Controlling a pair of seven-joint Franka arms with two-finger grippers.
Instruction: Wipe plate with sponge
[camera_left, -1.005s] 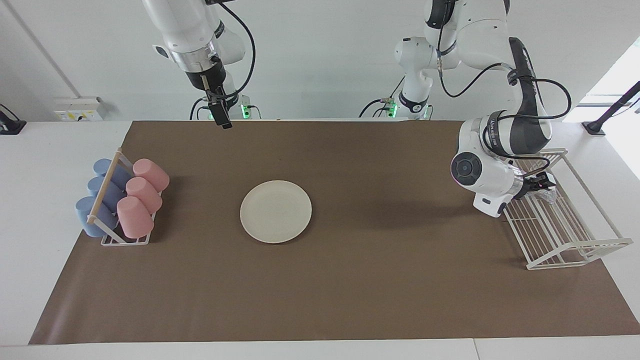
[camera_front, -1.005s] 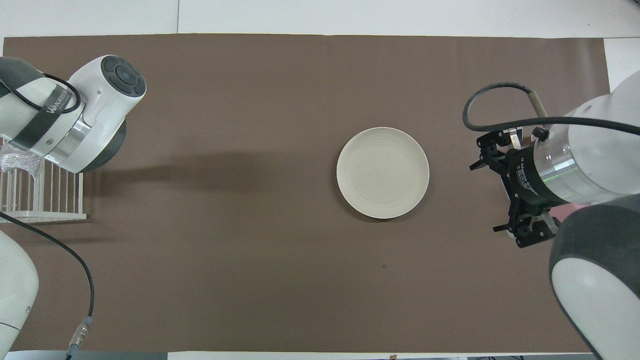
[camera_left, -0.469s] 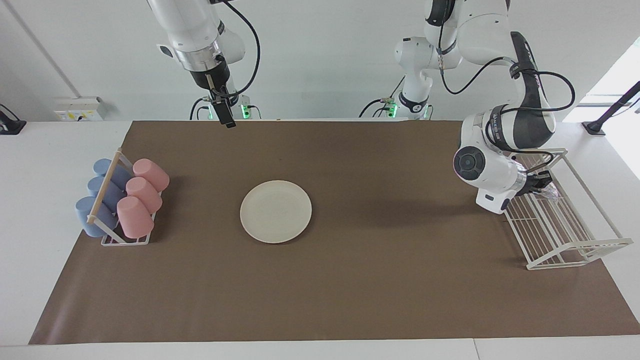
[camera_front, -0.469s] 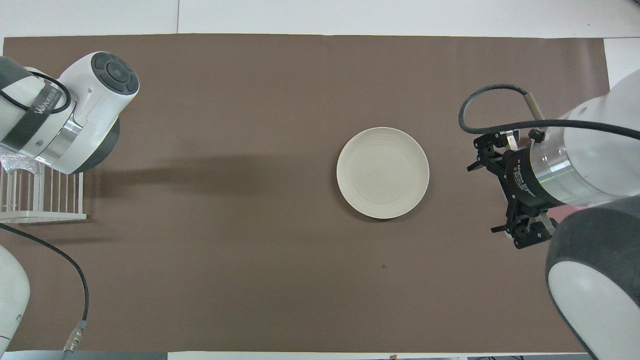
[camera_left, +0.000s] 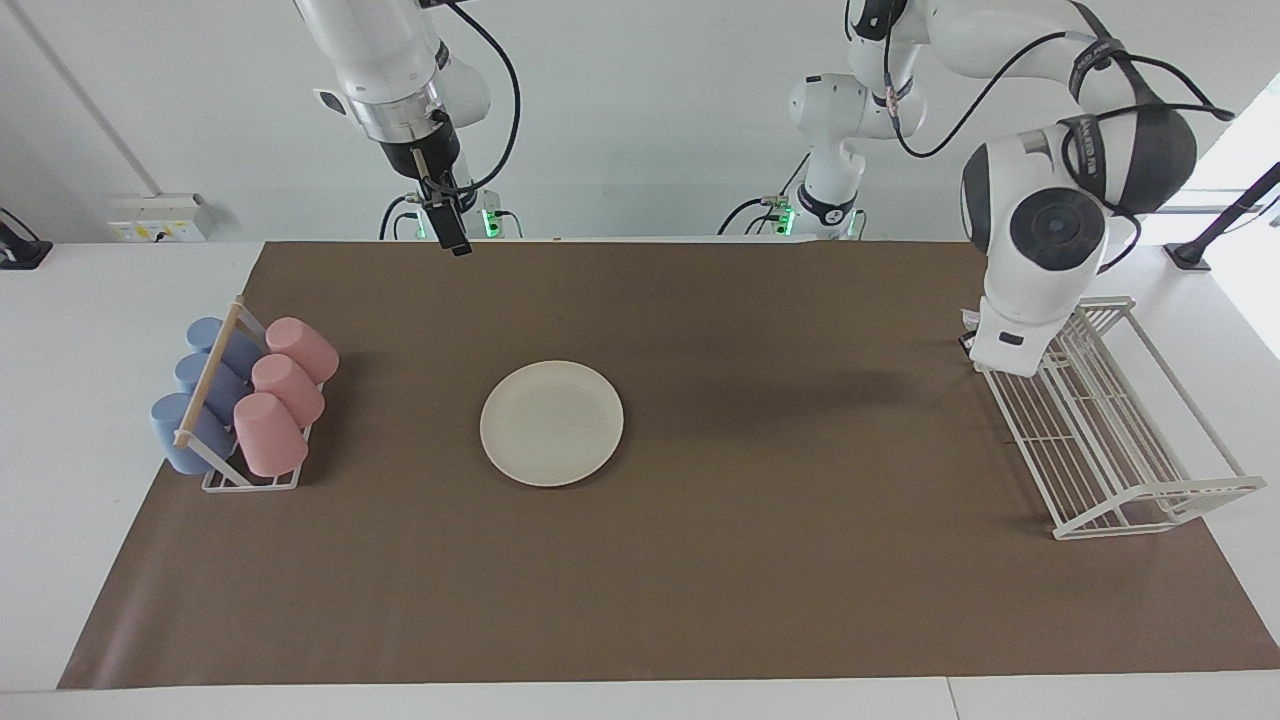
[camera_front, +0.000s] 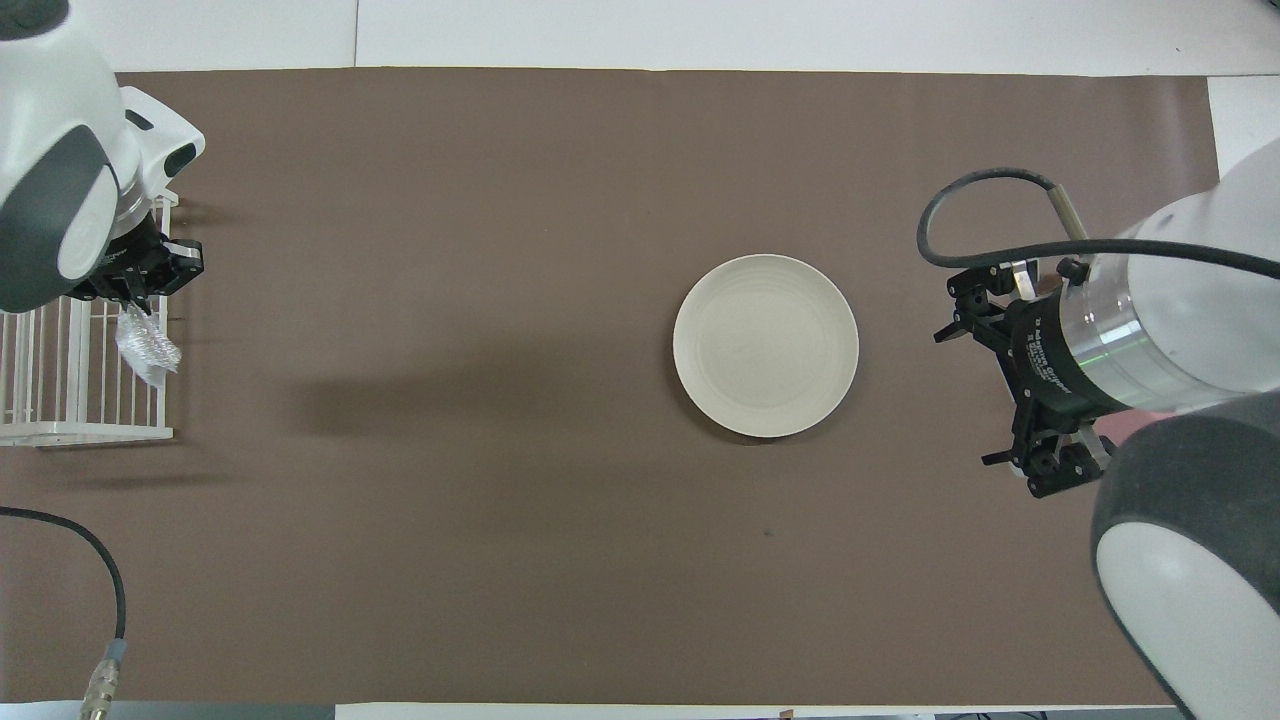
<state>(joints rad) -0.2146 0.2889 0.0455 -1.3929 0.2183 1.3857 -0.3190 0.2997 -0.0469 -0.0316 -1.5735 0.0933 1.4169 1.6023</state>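
On the brown mat (camera_left: 700, 560), toward the right arm's end of the table, a small white cup rack (camera_left: 245, 478) holds three blue cups (camera_left: 180, 425) and three pink cups (camera_left: 268, 433), all lying tilted on their sides. The right gripper (camera_left: 452, 243) hangs in the air over the mat's edge nearest the robots, waiting; its fingers are wide apart.

The plate (camera_left: 551, 423) lies flat on the mat near the middle of the table, nearer the cup rack's end than the other, with nothing on it (camera_front: 766, 345).

At the left arm's end stands a white wire dish rack (camera_left: 1120, 440), its long side tilted, partly on the mat (camera_front: 80, 380). The left gripper (camera_front: 135, 295) is raised over the rack's edge that faces the plate, and its fingers are clamped on the sponge (camera_front: 146, 345), which dangles from them as a crinkly silvery lump over the rack's wires. In the facing view the arm's white wrist (camera_left: 1010, 345) hides both gripper and sponge. Sponge and plate are well apart.
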